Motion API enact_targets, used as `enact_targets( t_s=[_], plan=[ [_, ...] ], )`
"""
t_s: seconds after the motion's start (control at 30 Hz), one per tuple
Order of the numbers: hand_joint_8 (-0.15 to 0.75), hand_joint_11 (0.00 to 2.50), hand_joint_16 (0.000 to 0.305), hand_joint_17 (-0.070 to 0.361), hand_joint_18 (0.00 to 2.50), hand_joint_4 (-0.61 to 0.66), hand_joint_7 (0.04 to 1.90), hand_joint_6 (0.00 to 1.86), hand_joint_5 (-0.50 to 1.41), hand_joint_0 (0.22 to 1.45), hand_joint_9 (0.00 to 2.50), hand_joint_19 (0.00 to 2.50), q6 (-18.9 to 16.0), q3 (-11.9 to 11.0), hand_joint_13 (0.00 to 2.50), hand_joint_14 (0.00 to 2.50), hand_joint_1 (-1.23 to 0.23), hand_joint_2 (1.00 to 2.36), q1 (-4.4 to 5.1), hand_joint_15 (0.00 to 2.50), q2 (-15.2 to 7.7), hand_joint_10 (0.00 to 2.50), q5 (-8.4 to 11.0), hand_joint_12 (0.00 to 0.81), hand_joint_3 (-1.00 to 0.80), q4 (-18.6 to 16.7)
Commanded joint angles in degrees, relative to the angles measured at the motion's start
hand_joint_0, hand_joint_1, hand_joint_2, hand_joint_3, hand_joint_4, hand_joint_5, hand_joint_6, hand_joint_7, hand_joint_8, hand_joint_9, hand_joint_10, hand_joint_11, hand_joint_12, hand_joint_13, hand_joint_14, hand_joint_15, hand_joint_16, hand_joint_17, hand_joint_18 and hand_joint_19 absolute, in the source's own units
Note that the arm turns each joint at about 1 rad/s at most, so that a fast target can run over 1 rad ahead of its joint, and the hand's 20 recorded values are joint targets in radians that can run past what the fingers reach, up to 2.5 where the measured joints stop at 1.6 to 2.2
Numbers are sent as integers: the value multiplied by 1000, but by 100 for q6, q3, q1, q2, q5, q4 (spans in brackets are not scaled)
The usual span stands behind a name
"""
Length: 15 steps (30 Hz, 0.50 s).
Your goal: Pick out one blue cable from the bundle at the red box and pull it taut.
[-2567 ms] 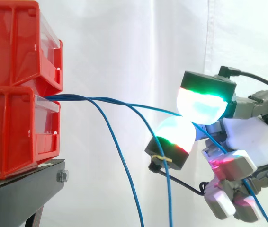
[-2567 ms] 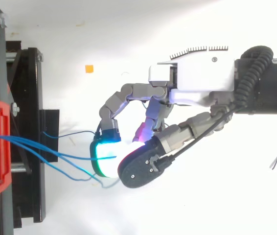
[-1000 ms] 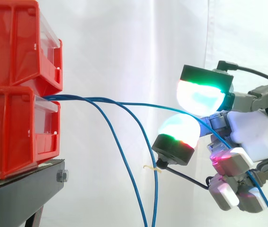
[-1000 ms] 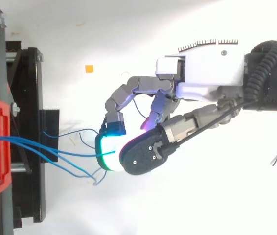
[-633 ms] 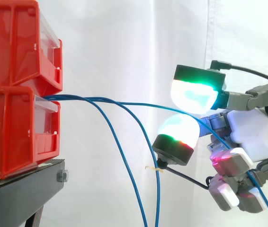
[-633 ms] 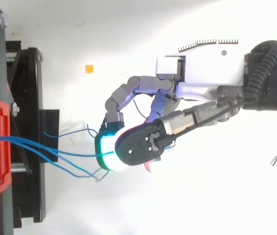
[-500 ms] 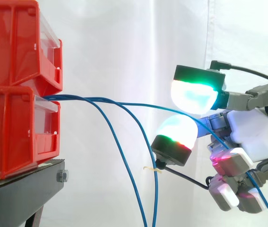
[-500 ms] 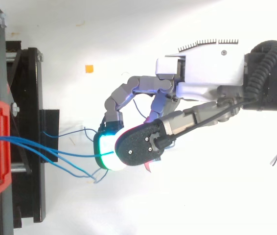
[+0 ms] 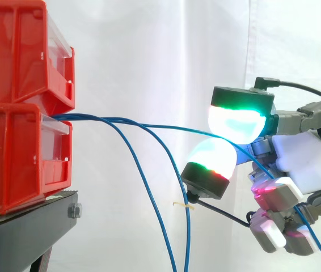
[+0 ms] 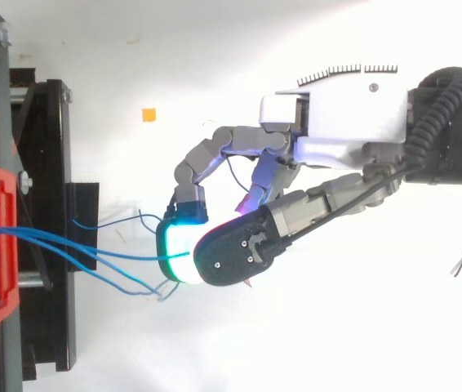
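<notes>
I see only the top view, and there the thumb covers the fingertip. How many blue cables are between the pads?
Observer: In the side view, one blue cable runs between two glowing pads of the hand, which look closed on it.
Operator: And the rest of the bundle?
Observer: Two other blue cables hang steeply down past the bottom edge, one close beside the lower pad.
Operator: Is the held one taut?
Observer: Not fully; it bows gently from between the two stacked red bins to the pads.
</notes>
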State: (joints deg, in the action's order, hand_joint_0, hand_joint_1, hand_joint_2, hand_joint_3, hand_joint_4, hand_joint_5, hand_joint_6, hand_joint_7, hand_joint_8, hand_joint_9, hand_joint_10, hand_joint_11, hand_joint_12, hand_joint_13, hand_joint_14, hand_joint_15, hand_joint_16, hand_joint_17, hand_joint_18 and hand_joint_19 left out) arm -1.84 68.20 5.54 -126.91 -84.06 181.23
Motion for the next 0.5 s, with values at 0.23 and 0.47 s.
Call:
enact_targets(
  t_s=[0.23, 0.47],
  plan=[
    [313, 673, 47, 106, 1031, -79, 912, 844, -64, 553, 1206, 672, 0, 0, 968, 18, -606, 1008, 17, 509, 0, 26, 13, 327, -417, 0],
    [333, 656, 53, 120, 1053, -37, 923, 810, -61, 491, 1206, 658, 0, 0, 976, 17, -497, 1000, 17, 496, 0, 27, 13, 350, -500, 9]
  ],
)
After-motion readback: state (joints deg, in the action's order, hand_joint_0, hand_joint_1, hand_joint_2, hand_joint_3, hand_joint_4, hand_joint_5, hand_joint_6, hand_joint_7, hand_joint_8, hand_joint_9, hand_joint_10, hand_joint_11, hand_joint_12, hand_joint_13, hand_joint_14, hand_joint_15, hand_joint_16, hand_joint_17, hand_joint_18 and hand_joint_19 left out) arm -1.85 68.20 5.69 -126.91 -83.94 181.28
